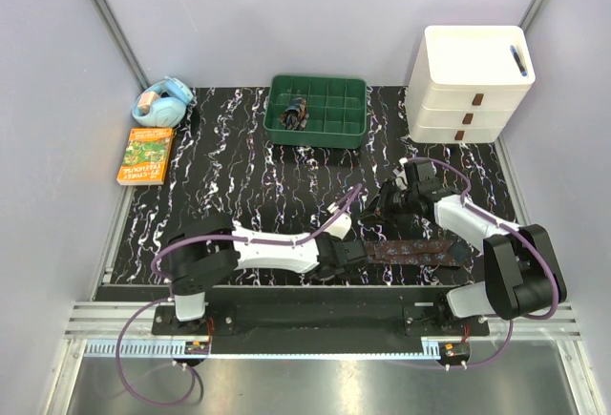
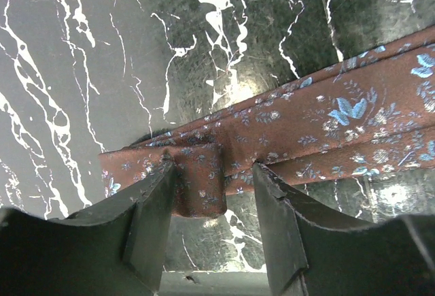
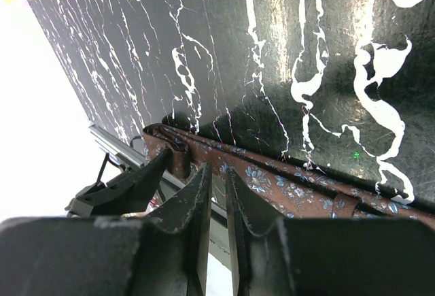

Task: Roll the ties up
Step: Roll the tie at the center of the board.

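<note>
Tie (image 2: pixel 326 126): brown woven cloth, blue floral pattern, end folded over, on black white-veined surface (image 2: pixel 81 58). Left gripper (image 2: pixel 217 180) jaws apart astride the fold. Right gripper (image 3: pixel 217 177) jaws nearly together, grip unclear.

Your desk (image 1: pixel 239 176) is glossy black with white marble veining, boxed by pale lilac walls (image 1: pixel 286 14) and aluminium corner posts (image 1: pixel 105 14).

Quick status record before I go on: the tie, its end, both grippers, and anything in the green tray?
tie: lying stretched out near the front, between the arms
folded end: short turn of cloth at the tie's left tip
left gripper: open, straddling the folded end
right gripper: over the tie, jaws nearly together, grip unclear
green tray: one dark bundle in a left compartment
</note>
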Controlling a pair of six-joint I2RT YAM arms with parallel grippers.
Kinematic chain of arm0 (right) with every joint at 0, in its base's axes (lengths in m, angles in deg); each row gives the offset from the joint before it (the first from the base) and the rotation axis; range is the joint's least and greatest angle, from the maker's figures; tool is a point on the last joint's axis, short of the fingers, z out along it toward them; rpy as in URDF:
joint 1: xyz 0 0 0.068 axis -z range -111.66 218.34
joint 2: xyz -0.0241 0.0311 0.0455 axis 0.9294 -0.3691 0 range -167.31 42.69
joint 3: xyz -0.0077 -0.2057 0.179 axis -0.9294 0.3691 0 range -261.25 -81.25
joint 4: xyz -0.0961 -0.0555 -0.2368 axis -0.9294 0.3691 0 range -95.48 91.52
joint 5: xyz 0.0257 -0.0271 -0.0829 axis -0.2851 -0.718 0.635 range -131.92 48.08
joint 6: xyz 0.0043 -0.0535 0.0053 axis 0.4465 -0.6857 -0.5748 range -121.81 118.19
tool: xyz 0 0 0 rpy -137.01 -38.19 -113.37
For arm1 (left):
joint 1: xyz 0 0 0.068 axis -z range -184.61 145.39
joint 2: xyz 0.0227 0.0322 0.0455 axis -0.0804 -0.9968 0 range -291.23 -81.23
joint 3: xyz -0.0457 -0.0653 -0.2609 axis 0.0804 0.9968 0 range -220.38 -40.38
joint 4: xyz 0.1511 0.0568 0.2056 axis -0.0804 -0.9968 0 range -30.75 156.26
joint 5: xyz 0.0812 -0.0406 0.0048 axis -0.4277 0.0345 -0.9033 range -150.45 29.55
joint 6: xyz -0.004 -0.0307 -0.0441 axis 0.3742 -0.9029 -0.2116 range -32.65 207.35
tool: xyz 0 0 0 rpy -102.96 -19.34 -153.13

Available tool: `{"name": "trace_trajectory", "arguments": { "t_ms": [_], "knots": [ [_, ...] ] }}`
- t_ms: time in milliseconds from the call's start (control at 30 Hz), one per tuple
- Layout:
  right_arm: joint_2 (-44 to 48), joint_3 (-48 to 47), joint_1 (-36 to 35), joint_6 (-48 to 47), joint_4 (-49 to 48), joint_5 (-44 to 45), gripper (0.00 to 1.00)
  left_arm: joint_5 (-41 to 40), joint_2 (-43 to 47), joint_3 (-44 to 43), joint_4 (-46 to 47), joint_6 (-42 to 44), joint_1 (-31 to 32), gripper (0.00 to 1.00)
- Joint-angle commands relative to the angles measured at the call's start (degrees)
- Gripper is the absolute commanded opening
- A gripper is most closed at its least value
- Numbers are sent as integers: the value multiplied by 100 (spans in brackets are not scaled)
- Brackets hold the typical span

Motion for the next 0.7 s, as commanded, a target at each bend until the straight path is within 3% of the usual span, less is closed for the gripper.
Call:
{"name": "trace_trajectory", "arguments": {
  "t_ms": [0, 233, 667],
  "knots": [
    [205, -167, 30, -42, -12, -146, 21, 191, 261, 23, 274, -77, -67, 54],
    [214, -193, 30, -34, -12, -163, 20, 104, 445, 49, 265, -77, -76, 62],
    [205, -228, 30, -42, -21, -207, 20, 60, 710, -47, 124, 2, -84, 64]
  ]
}}
